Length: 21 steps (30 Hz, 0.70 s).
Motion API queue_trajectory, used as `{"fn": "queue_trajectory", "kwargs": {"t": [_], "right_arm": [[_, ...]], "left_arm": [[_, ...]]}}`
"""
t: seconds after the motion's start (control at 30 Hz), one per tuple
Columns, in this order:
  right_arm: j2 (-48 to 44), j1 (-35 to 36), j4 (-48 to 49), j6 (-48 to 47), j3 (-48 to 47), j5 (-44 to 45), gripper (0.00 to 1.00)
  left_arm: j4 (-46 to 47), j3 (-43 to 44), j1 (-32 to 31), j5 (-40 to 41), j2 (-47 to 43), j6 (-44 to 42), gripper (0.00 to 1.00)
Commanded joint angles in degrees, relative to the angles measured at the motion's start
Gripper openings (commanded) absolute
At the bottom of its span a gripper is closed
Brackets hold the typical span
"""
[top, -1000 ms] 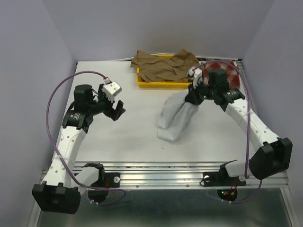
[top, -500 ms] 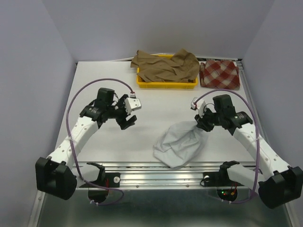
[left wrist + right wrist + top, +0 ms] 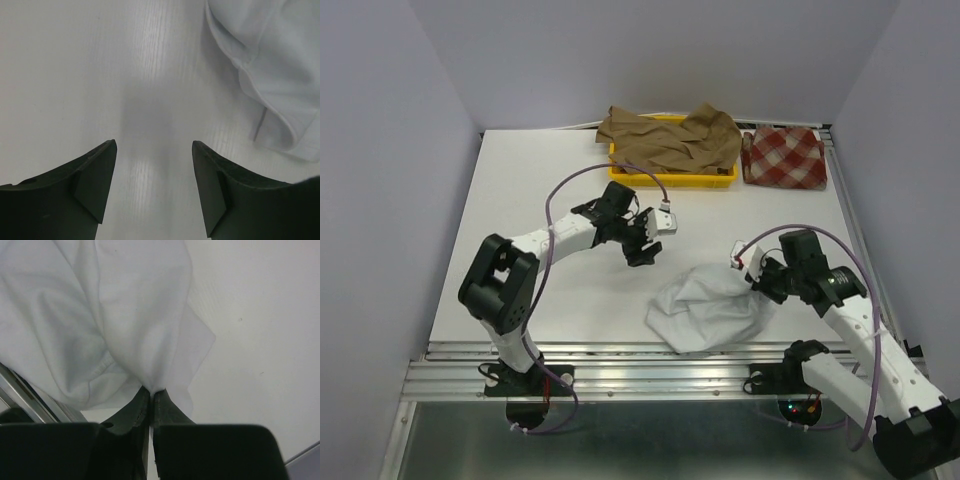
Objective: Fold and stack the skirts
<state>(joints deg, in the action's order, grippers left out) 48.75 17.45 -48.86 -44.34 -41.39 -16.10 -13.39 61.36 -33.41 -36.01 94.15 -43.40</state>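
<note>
The white skirt, unfolded, is pinched by the clenched right gripper near the front of the table, the left gripper held spread and empty beside it; the checked skirt is folded, the tan skirt left heaped over the yellow tray

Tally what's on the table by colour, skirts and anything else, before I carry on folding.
white skirt: 1
red-and-beige checked skirt: 1
tan-brown skirt: 1
yellow tray: 1
Total: 4
</note>
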Motion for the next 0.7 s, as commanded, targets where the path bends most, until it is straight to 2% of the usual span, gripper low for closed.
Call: {"fn": "queue_trajectory", "kwargs": {"t": [0.0, 0.17, 0.4, 0.67], "right_arm": [[-3.57, 0.48, -5.01, -5.85, 2.88, 0.00, 0.01], [-3.84, 0.48, -3.43, -7.25, 6.14, 1.68, 0.01], [-3.49, 0.48, -1.94, -6.99, 6.93, 2.39, 0.01], [-3.49, 0.48, -0.97, -7.61, 7.46, 3.35, 0.01]], "left_arm": [[5.91, 6.48, -3.06, -3.89, 4.72, 1.65, 0.72], [6.00, 12.11, -6.92, -4.95, 10.70, 1.47, 0.74], [1.44, 19.66, -8.42, -11.35, 17.38, 2.00, 0.77], [-1.20, 19.32, -9.66, -18.04, 18.35, 2.44, 0.74]]}}
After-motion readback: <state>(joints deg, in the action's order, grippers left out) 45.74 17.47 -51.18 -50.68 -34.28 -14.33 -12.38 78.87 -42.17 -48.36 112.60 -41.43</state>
